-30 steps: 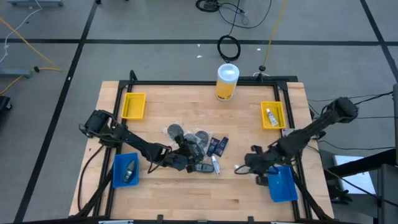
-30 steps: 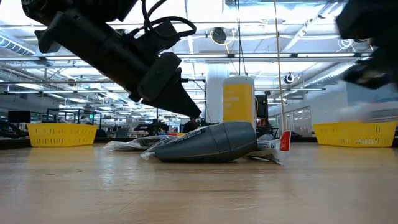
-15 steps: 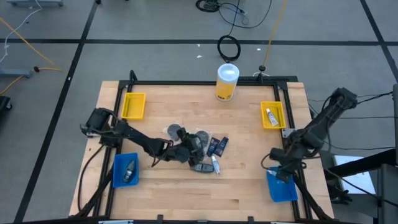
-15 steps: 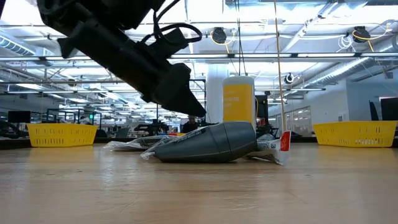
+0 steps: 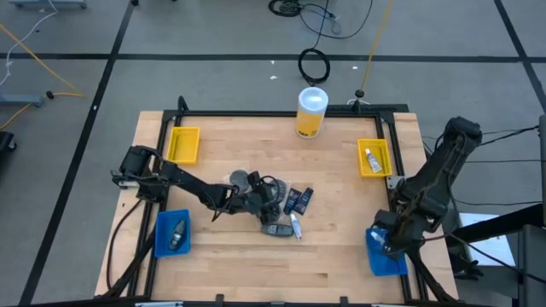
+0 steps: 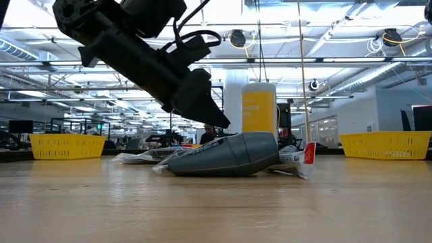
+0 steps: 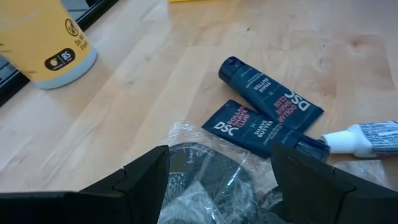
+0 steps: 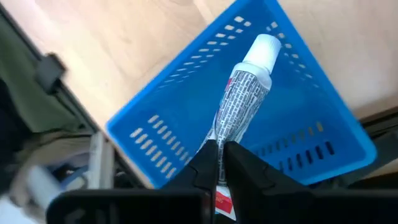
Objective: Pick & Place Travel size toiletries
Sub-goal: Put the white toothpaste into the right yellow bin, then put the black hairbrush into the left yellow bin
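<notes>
A pile of travel size toiletries (image 5: 277, 205) lies at the table's middle: a round dark disc in clear wrap (image 7: 205, 180), two dark blue capped tubes, a white tube (image 7: 364, 137) and a dark grey bottle (image 6: 229, 155) on its side. My left gripper (image 7: 221, 152) hangs open just above the wrapped disc, slanting down, one finger on either side, touching nothing that I can see. My right gripper (image 8: 221, 146) is shut on a white tube (image 8: 239, 102) over the blue bin (image 5: 386, 263) at the near right. My right gripper pinches the white tube by its flat crimped end (image 8: 217, 180) between its two fingers. The fingers come steeply from above, in line with the tube. The tube hangs below them, cap (image 8: 264, 46) downward, over the inside of the blue bin (image 8: 186, 81).
A tall yellow cylinder with a white lid (image 5: 311, 111) stands at the far edge. Yellow bins sit far left (image 5: 183, 145) and far right (image 5: 374, 147), the right one with a tube in it. A second blue bin (image 5: 160, 243) near left holds a dark bottle.
My right gripper has carried the white tube from the table's middle right toward the near right corner, rolling its wrist, and now hangs over the blue bin. My left gripper has drifted a little toward the right and far edges over the pile, still open.
</notes>
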Available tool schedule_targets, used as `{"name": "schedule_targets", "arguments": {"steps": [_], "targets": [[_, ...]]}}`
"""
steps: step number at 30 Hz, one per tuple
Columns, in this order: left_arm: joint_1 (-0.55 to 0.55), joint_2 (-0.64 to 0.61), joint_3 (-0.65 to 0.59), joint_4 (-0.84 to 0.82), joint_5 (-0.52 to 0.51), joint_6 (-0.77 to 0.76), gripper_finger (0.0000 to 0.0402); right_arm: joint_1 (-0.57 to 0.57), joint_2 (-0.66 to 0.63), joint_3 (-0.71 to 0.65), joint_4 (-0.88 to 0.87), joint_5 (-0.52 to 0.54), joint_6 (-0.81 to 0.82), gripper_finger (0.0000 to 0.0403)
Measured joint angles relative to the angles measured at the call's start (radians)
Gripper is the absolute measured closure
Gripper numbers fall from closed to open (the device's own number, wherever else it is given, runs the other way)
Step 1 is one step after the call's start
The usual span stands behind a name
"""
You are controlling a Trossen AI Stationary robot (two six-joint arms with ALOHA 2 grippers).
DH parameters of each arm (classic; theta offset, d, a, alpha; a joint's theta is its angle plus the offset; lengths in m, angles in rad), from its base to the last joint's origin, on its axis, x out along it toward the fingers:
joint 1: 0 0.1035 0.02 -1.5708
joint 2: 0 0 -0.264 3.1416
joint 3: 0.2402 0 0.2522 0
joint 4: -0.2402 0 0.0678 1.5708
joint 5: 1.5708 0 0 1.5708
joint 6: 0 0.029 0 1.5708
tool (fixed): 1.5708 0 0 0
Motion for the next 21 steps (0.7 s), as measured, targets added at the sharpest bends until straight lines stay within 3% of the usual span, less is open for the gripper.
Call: {"name": "schedule_targets", "arguments": {"steps": [5, 15, 18, 21], "targets": [[0.0, 0.0, 0.0, 0.0, 0.001, 0.002, 0.0124, -0.004, 0.016, 0.0, -0.037, 0.035, -0.01, 0.0361], [0.0, 0.0, 0.0, 0.027, 0.001, 0.026, 0.0124, -0.004, -0.064, 0.0, 0.044, 0.086, -0.022, 0.0263], [-0.011, 0.0, 0.0, 0.056, 0.001, 0.053, 0.0124, -0.006, -0.12, 0.0, 0.166, 0.207, -0.179, 0.025], [-0.03, 0.0, 0.0, 0.084, 0.002, 0.094, 0.0124, -0.022, -0.154, 0.0, 0.284, 0.389, -0.506, 0.0246]]}}
